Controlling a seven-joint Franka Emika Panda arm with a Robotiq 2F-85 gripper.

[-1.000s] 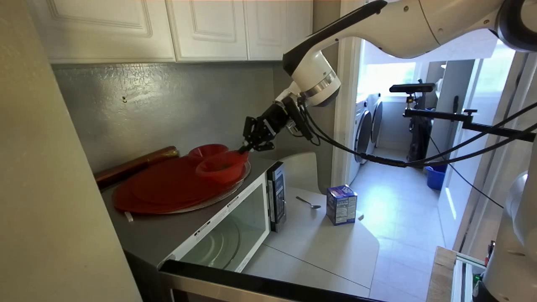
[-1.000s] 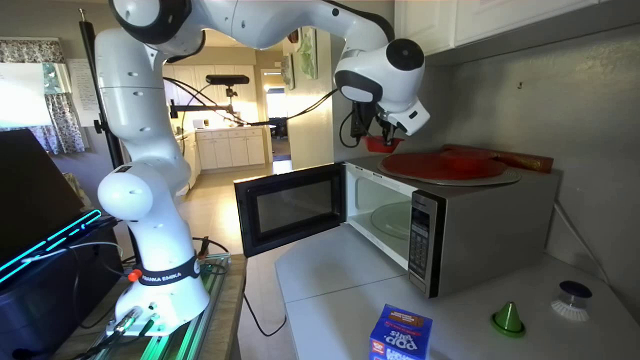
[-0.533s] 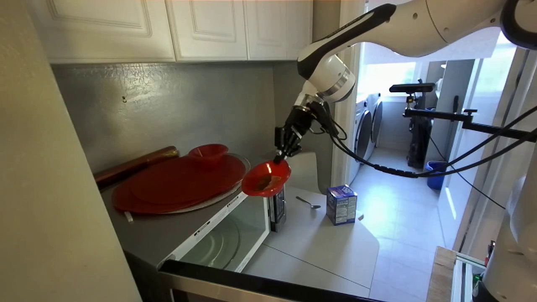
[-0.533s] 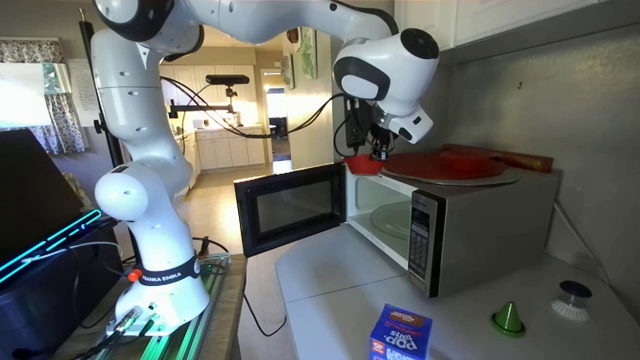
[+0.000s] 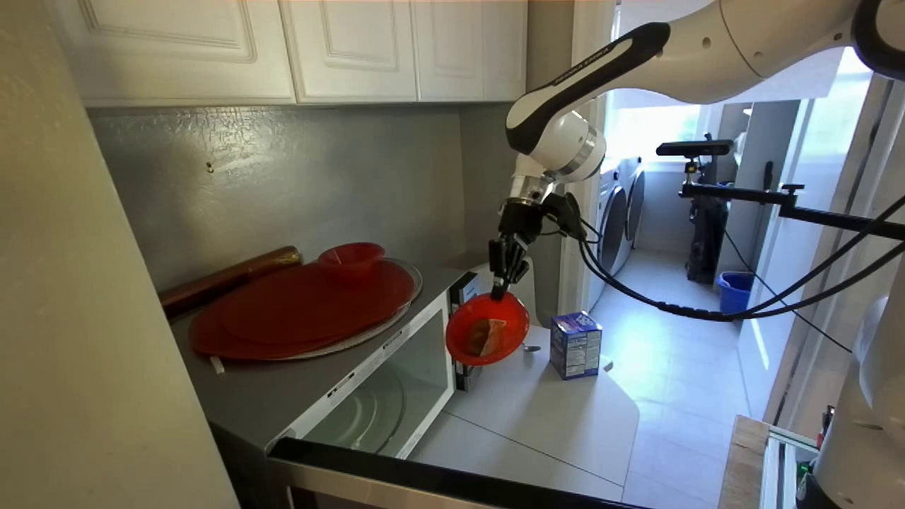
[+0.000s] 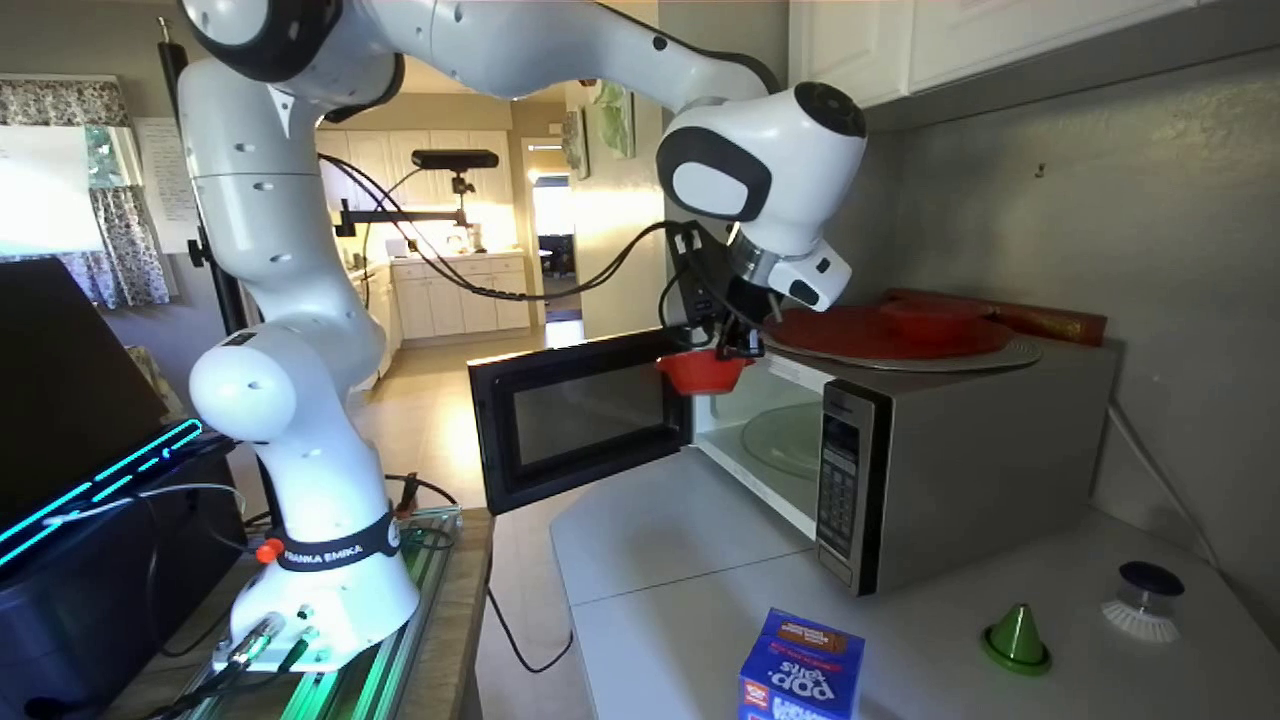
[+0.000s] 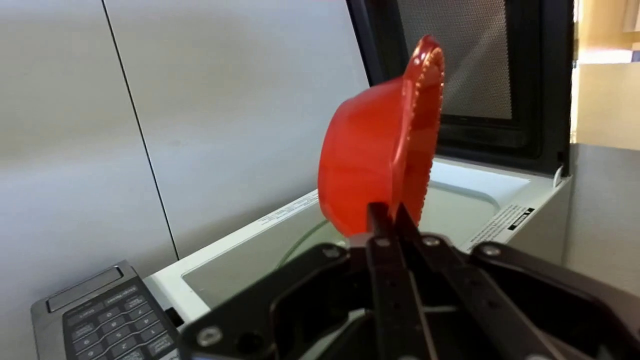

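Gripper clamps the rim of a red bowl, its jaws nearly together. The bowl hangs in the air just below the gripper, tilted, so that its mouth shows in an exterior view. In it lies a brown object, too unclear to tell what.

Past the bowl from the gripper, in the wrist view, is the open front of a microwave with a glass plate inside. Its black door stands wide open beyond the bowl; its control panel sits to the lower left of the gripper in that view.

Off to the gripper's side, on top of the microwave, flat red discs lie on a pale plate. A second red bowl rests on the discs, and a long brown roll lies behind them, farther from the gripper.

Well below the gripper is the white counter. On it are a blue box and a spoon, partly hidden by the held bowl. Farther from the gripper, beside the microwave, stand a green cone and a brush.
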